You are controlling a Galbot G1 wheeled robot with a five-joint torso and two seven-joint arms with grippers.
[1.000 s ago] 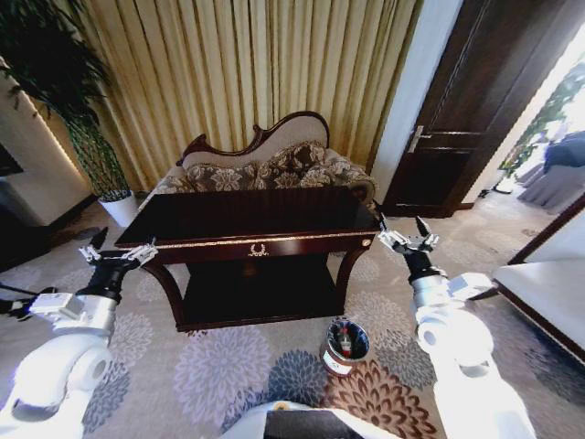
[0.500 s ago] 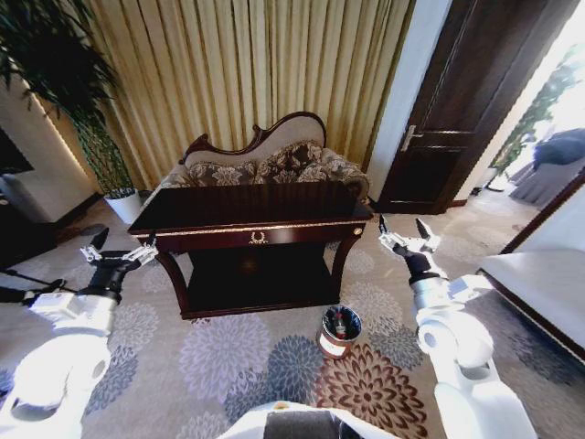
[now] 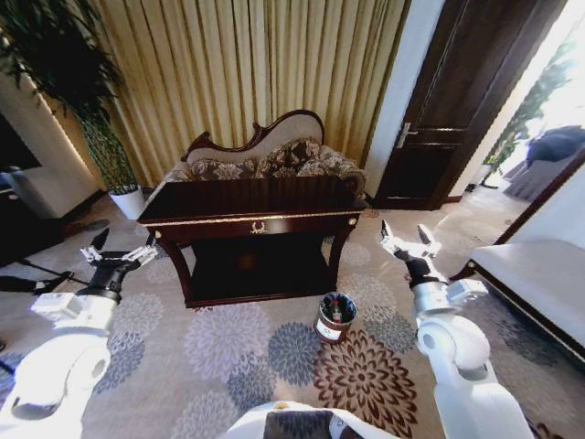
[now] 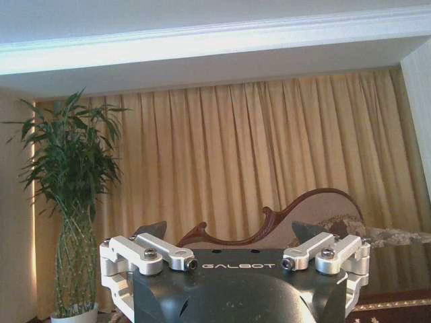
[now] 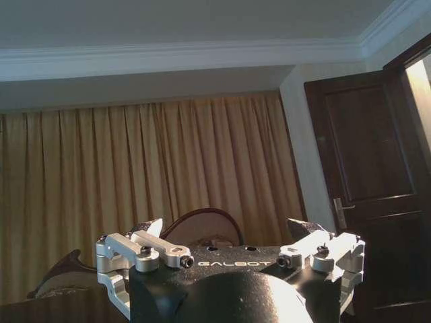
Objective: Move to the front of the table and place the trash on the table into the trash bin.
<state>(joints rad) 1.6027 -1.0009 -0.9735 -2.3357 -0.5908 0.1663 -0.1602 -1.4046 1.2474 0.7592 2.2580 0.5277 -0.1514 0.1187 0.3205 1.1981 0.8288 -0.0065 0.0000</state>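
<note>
Both grippers are spread and hold nothing: the left gripper (image 3: 119, 257) at the frame's left, the right gripper (image 3: 409, 240) at right of centre. Between them, the table (image 3: 256, 219) sits mid-frame, and the bin (image 3: 335, 317) stands on the carpet at lower centre, trash (image 3: 336, 312) visible inside.

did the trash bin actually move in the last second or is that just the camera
No. The small round dark-brown trash bin keeps its spot off the front right leg of the long dark glossy table; both shrank together, so the camera moved.
</note>
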